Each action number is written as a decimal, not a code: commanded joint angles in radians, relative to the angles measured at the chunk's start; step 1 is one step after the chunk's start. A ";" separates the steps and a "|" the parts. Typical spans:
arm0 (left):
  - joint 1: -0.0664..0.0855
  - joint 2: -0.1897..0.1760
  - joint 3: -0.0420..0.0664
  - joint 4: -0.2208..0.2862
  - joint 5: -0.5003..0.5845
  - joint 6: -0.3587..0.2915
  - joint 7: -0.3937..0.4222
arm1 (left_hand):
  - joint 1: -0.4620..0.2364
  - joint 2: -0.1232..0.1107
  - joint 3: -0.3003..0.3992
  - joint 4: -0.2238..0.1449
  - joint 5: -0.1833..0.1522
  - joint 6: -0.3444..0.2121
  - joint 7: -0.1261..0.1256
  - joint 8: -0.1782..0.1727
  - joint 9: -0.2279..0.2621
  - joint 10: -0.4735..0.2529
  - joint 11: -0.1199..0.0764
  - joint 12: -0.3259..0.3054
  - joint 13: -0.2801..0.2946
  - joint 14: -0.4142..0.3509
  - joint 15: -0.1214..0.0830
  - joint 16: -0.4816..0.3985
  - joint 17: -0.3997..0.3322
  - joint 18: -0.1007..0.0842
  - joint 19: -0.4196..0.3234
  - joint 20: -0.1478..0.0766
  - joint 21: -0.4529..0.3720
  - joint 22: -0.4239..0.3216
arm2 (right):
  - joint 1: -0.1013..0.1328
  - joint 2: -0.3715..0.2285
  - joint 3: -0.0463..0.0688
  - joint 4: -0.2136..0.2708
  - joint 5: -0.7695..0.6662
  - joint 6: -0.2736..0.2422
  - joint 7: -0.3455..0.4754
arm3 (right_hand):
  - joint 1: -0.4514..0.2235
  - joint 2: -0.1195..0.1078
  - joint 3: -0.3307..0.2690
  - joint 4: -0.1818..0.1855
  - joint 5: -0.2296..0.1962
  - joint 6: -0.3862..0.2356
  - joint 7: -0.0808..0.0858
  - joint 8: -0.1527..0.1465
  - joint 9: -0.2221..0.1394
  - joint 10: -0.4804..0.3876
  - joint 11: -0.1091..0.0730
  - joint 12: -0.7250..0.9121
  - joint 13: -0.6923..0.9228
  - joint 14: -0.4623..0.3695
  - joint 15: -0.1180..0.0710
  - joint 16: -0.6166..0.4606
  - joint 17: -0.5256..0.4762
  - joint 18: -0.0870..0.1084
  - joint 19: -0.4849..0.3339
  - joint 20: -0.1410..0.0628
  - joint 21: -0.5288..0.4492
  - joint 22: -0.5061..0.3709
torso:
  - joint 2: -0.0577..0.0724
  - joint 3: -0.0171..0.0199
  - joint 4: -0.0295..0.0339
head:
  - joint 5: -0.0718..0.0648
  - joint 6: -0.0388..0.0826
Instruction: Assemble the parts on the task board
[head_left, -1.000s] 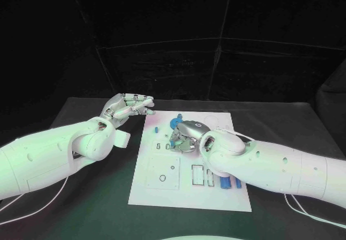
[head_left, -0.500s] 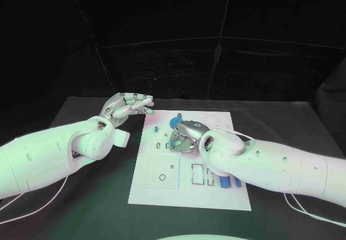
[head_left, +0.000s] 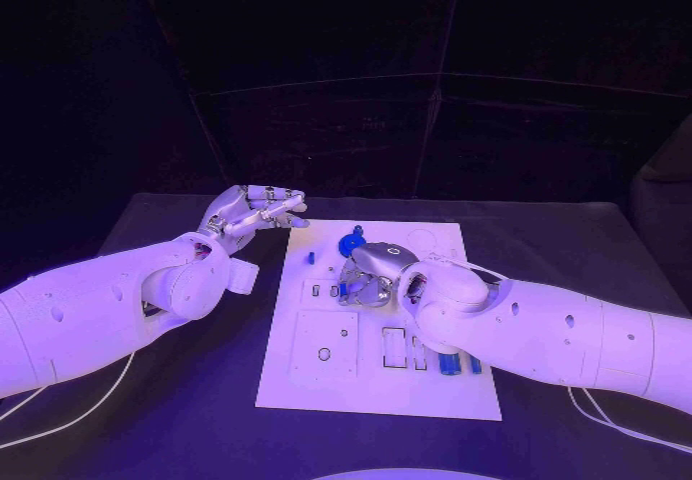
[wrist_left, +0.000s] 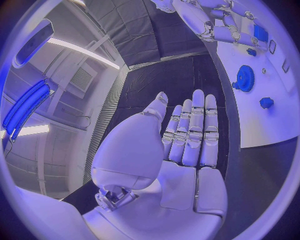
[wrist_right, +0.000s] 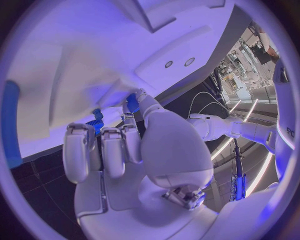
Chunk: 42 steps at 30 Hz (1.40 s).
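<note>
head view: the right hand (head_left: 372, 272) is down on the upper half of the task board (head_left: 335, 385), fingers curled onto the small blue parts there, probably so it can seat one into its socket. the blue gear (head_left: 352, 243) lies on the board just beyond that hand, and a pair of blue pegs (head_left: 459, 364) lies beside the right forearm, nearer the robot. the left hand (head_left: 254, 212) hangs off the board's far left corner, over the black table (head_left: 173, 420), holding nothing – it looks parked out of the way. the right hand's own back and wrist cover whatever is under its fingers

left wrist view: the left hand (wrist_left: 181, 150) is flat, fingers straight and side by side, palm bare. past its fingertips lies the board with the blue gear (wrist_left: 244, 78) and a small blue piece (wrist_left: 266, 103); further off, the right hand (wrist_left: 209, 22) works on the board, cut by the circle's rim

right wrist view: the right hand (wrist_right: 125, 155) presses its fingertips (wrist_right: 81, 150) close to the board's white face, with a blue part (wrist_right: 132, 102) at the tips and another blue bit (wrist_right: 97, 122) between the fingers – whether it pinches the part or only touches it, i cannot tell. a blue strip at the rim is too cut off to name
</note>
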<state>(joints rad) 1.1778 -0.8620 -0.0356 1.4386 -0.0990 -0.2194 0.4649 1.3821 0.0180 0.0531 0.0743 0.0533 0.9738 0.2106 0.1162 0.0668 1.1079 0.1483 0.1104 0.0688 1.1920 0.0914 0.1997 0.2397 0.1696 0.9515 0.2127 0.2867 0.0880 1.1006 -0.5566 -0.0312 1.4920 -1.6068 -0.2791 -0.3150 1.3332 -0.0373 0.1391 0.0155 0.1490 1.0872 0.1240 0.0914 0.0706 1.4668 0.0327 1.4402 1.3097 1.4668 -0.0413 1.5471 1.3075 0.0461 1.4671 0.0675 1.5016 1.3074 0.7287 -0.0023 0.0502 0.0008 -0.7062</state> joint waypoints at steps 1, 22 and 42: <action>0.002 0.000 0.001 0.001 0.003 0.012 0.005 | 0.001 0.007 0.000 -0.008 -0.003 0.006 0.002 -0.007 -0.001 0.009 0.001 -0.007 -0.001 0.001 0.004 -0.006 0.003 0.015 0.009 -0.001 -0.008 -0.003 | -0.005 -0.002 -0.006 -0.003 -0.013 0.027 -0.030 | -0.012 -0.004 -0.002 0.006 0.005 -0.012 0.004 -0.008 -0.002 0.020 0.010 -0.009 0.155 0.089 0.010 -0.005 0.197 -0.010 0.026 0.007 -0.003 0.091 | 0.000 -0.0001 0.0007 | 0.000 0.000; 0.002 0.000 0.001 -0.001 0.003 0.009 0.007 | 0.001 0.007 0.000 -0.009 -0.003 0.007 0.002 -0.007 -0.001 0.009 0.001 -0.007 -0.001 0.001 0.004 -0.007 0.003 0.015 0.009 -0.001 -0.008 -0.003 | -0.008 -0.007 -0.006 0.019 -0.017 -0.190 -0.017 | -0.078 -0.089 -0.111 0.095 0.028 -0.135 0.034 -0.024 -0.004 -0.038 0.038 -0.089 0.091 0.087 0.036 -0.011 0.187 -0.008 0.023 0.031 -0.009 0.083 | 0.000 0.0011 -0.0007 | -0.007 0.006; 0.024 -0.013 0.001 0.026 -0.327 0.055 -0.434 | -0.143 -0.023 -0.059 0.052 -0.005 0.170 -0.116 0.041 0.032 0.338 -0.139 0.169 0.143 0.356 -0.145 1.101 1.013 0.013 0.397 -0.161 0.311 0.158 | 0.119 -0.280 -0.001 0.152 0.582 -0.152 0.433 | -0.027 -0.064 -0.166 0.126 0.106 -0.132 0.033 -0.009 0.001 -0.039 0.039 -0.080 0.091 0.085 0.037 -0.015 0.181 -0.006 0.017 0.033 -0.016 0.071 | -0.024 0.0094 -0.0046 | -0.002 0.011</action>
<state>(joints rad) 1.1983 -0.8765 -0.0362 1.4600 -0.2685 -0.2139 0.2258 1.2419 -0.0054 -0.0063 0.1224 0.0533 1.1409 0.0936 0.1553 0.0979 1.4413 0.0123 0.2737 0.2069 1.4652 -0.0475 1.2735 1.2245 0.1693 1.3432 0.0531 0.5910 0.2435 1.2143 -0.8341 -0.0326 1.6440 -1.2070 -0.4653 0.0316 1.3012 -0.1024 -0.0218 0.1420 0.2518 0.9585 0.1589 0.0775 0.0697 1.4342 0.0714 1.3620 1.3097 1.4669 -0.0125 1.5357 1.3080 0.0462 1.4655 0.0914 1.4903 1.3073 0.7128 0.0039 0.0467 -0.0021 -0.6936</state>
